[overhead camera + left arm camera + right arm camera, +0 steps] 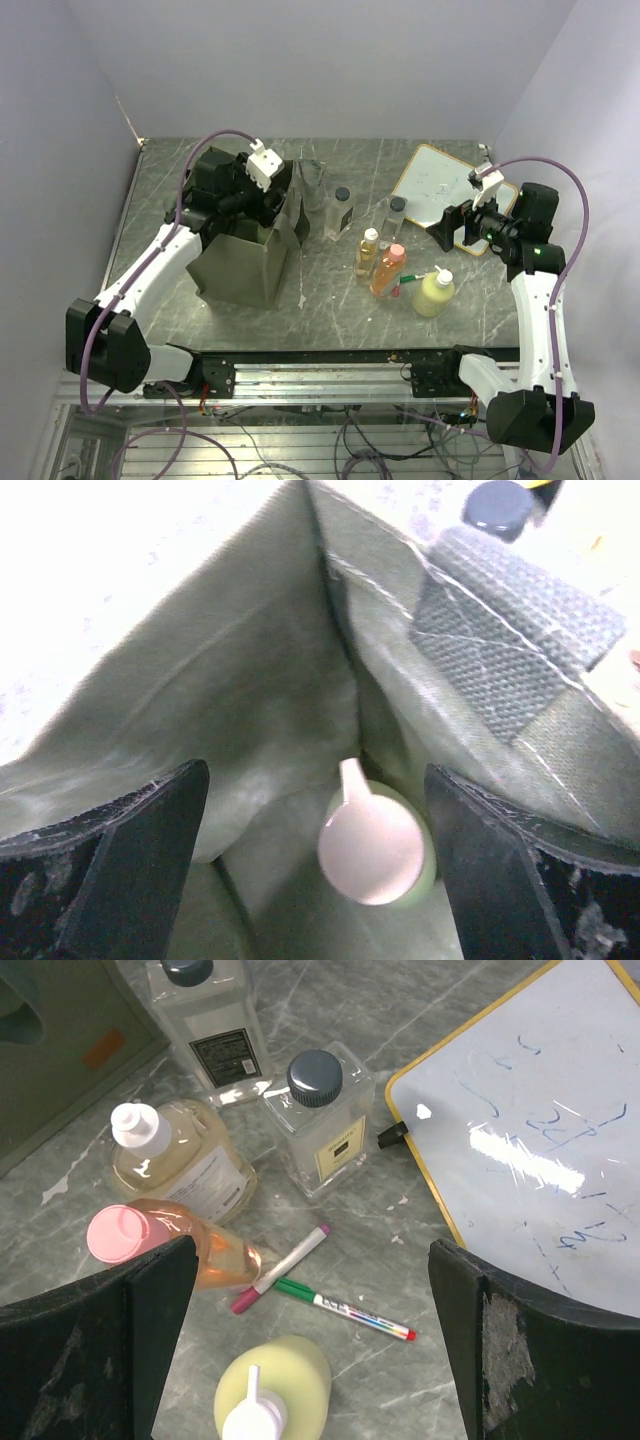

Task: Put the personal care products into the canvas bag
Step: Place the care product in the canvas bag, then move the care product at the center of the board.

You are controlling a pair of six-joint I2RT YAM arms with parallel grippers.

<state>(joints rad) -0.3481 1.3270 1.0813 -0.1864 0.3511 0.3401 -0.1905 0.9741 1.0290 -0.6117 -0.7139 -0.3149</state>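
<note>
**Left arm at the bag, right arm over the bottles on the table.**
The left gripper point(315, 780) hangs inside the bag point(240, 265), fingers spread and empty, above a beige-capped bottle point(372, 852) resting in a bottom corner. It should probably rise straight up to avoid snagging the strap point(520, 650). The right gripper point(312, 1252), likewise open and empty, hovers over five bottles point(388, 268). The yellow bottle point(275, 1385) sits nearest, beside two pens point(345, 1310) best left untouched.

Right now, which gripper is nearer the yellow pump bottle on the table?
Right. The right gripper hovers just beyond the yellow pump bottle; the left gripper is away over the canvas bag.
</note>
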